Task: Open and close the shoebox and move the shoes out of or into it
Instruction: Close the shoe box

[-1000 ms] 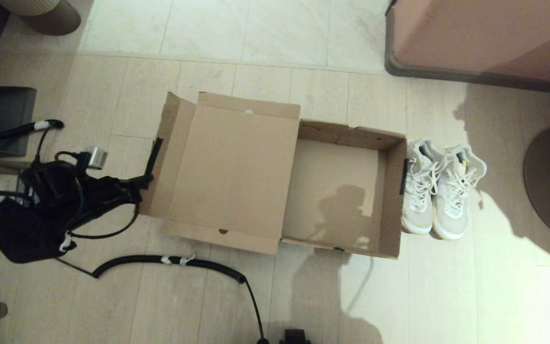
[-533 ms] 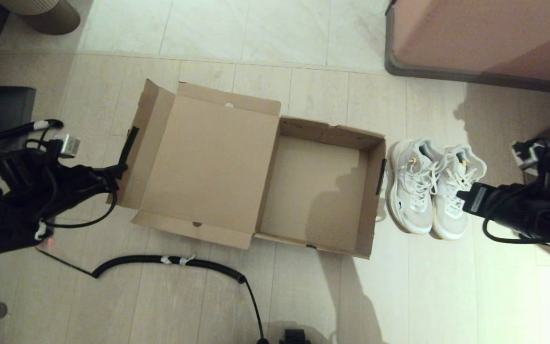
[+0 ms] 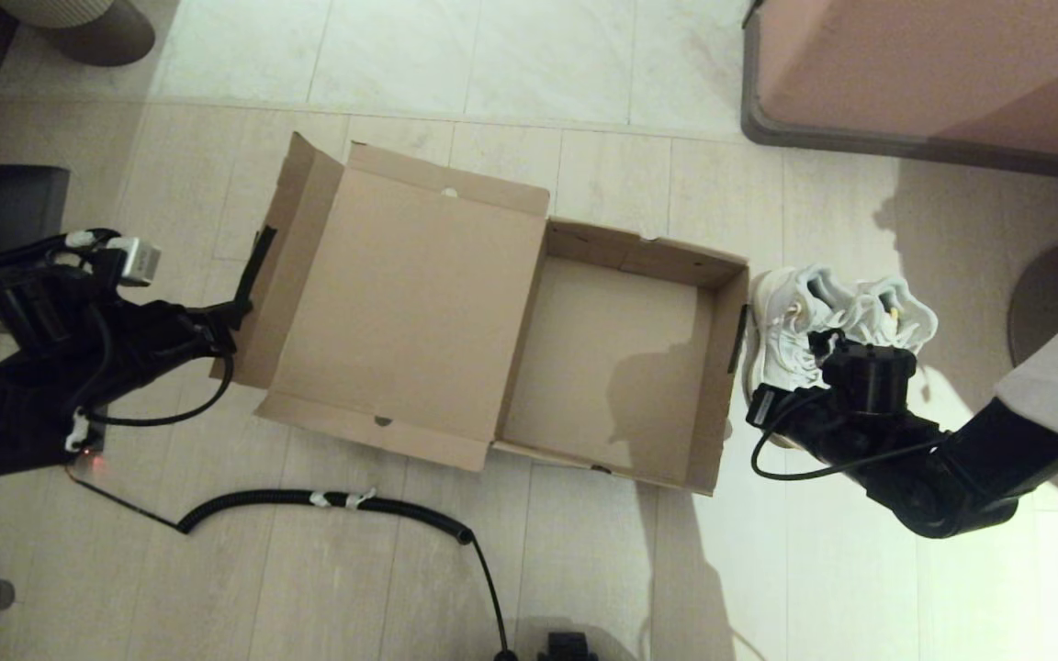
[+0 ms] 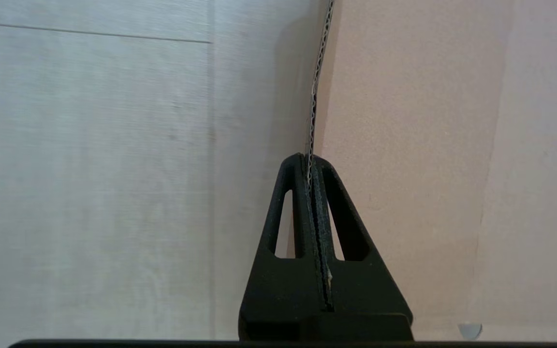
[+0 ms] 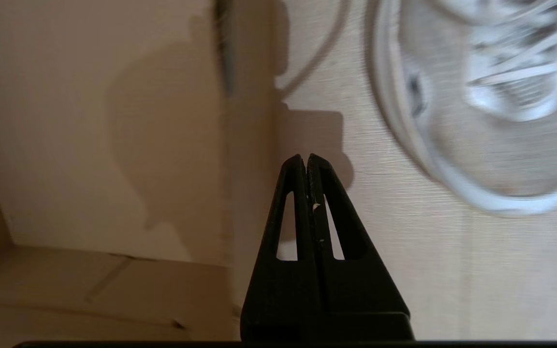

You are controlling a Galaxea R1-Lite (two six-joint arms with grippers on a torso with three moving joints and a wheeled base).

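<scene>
Gripping corrugated cardboard shoebox (image 3: 419, 303) flap

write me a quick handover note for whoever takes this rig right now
Left hand: shut on the shoebox lid flap edge, at the box's left side.
Right hand: shut, holding nothing, over the floor between the box's right wall and the shoes.
Done: box open, inside bare.
Left: both shoes stand on the floor right of the box; put them in, then close the lid.

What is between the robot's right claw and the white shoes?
Only bare floor. The right wrist view shows the right gripper, shut and empty, beside the shoebox wall, short of the shoes.
</scene>
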